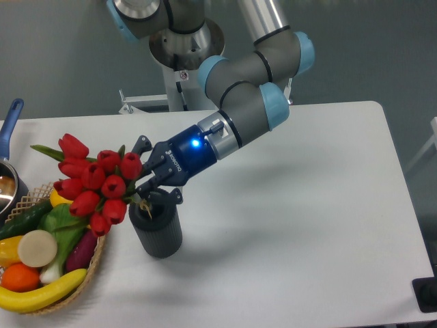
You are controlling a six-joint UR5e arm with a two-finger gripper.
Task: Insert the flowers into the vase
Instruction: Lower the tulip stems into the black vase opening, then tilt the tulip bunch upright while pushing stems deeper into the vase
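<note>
The flowers (95, 183), a tight bunch of red tulip buds with green leaves, lean out to the left, above the basket's edge. Their stems run down to the right into the round mouth of the vase (157, 229), a dark ribbed cylinder standing on the white table. My gripper (151, 181) sits just above the vase's mouth, shut on the stems right below the buds. The stem ends inside the vase are hidden.
A wicker basket (95, 256) of fruit and vegetables stands at the front left, touching distance from the vase. A metal pot with a blue handle (9, 130) pokes in at the left edge. The arm's base stands at the back centre.
</note>
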